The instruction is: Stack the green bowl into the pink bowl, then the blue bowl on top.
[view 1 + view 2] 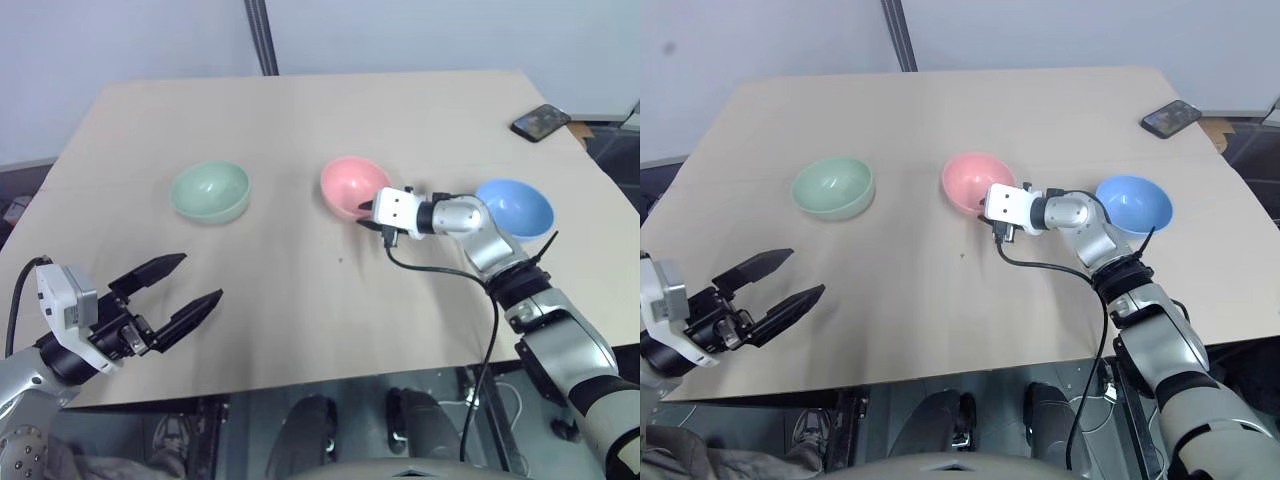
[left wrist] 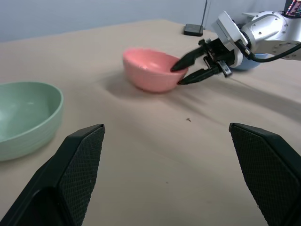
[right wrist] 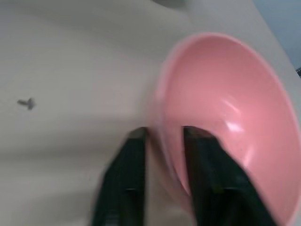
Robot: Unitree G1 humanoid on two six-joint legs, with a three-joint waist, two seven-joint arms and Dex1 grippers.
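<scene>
The smooth salmon-pink plastic-looking bowl sat at frame centre, the right gripper pinched on its near rim, one finger inside. It looked light, stiff and slippery, so the rim suited. The left gripper stood apart, lower left.

My right arm is silver metal in rounded segments with black joint bands, ending in a white boxy wrist block and two slim black fingers. A black cable loops loosely from that block down along the forearm. At lower left, my left gripper has broad, black, cross-hatched fingers on a white-grey wrist housing.
</scene>
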